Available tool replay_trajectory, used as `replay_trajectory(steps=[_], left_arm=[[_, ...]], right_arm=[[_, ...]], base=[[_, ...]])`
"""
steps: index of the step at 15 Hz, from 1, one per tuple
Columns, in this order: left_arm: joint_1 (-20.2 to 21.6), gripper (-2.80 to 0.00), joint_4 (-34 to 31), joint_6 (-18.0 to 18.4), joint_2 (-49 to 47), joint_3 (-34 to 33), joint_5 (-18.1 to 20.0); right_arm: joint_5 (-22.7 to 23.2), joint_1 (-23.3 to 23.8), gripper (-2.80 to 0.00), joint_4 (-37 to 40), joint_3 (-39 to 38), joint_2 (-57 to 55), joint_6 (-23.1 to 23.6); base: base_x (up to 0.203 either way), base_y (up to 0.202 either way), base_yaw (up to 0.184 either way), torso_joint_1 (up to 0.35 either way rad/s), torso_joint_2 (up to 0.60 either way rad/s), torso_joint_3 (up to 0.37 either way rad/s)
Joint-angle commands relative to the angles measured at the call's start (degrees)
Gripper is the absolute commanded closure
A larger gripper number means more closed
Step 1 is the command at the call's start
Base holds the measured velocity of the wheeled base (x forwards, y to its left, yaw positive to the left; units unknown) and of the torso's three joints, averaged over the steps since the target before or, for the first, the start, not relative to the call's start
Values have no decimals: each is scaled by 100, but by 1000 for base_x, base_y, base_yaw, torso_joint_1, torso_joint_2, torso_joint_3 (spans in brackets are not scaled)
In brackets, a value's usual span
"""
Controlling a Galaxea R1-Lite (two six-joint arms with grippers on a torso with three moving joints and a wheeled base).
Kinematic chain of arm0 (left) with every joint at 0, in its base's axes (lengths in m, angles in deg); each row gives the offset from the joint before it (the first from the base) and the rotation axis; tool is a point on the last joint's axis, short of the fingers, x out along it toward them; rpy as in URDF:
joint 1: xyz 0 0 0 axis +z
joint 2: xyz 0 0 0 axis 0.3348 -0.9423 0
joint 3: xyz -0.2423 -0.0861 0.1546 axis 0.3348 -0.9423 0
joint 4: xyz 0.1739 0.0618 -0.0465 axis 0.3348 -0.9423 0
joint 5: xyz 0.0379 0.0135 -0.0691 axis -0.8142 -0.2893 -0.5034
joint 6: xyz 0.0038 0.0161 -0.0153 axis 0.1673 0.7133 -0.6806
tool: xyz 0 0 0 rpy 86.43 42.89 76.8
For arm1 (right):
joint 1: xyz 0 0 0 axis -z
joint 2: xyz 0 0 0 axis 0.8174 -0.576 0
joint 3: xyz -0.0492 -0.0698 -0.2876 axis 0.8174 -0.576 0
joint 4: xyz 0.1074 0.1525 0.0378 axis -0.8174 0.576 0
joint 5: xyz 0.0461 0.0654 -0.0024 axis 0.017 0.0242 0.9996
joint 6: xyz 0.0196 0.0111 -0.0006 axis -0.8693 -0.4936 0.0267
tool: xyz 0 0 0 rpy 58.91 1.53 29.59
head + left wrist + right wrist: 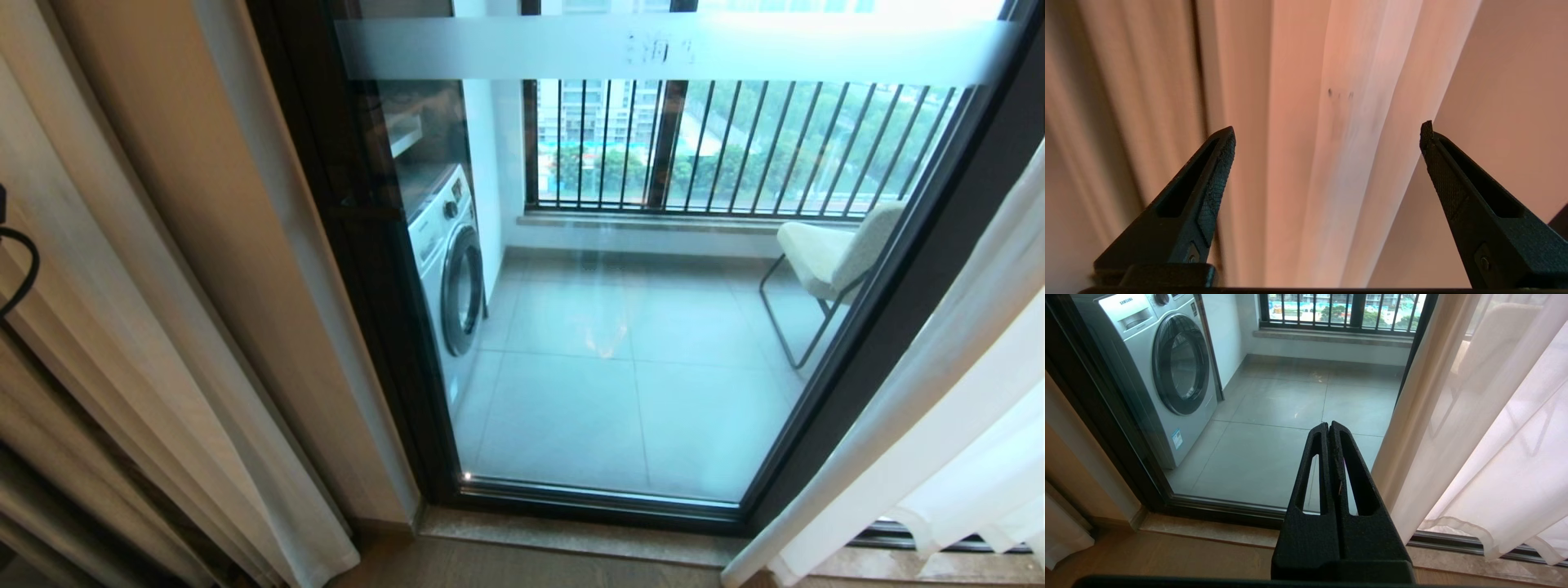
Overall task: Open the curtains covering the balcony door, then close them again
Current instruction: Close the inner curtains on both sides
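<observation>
Sheer cloth curtains (939,392) — glossy glass balcony door (620,327), perhaps metal-framed.

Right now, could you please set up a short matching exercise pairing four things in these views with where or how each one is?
Things:
1. left claw
2. right claw
3. washing machine
4. chair

States or places:
A. on the balcony's right side, near the railing
B. fingers pressed together, holding nothing
C. behind the glass on the left
D. fingers spread wide, facing pleated fabric

Pairs: 1-D, 2-B, 3-C, 4-A
</observation>
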Motion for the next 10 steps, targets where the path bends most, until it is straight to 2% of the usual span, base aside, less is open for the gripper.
replay_trajectory(steps=[1,4,10], left_arm=[[-11,-280,18,-174,-494,319,-7],[-198,-280,25,-209,-759,444,1],[-319,-280,-39,-210,-1278,1317,3]], right_arm=[[2,5,0,-3,0,-7,3],[2,-1,0,-3,0,-7,3],[2,-1,0,-3,0,-7,3]], base=[[0,0,0,0,0,0],[0,0,0,0,0,0],[0,0,0,0,0,0]])
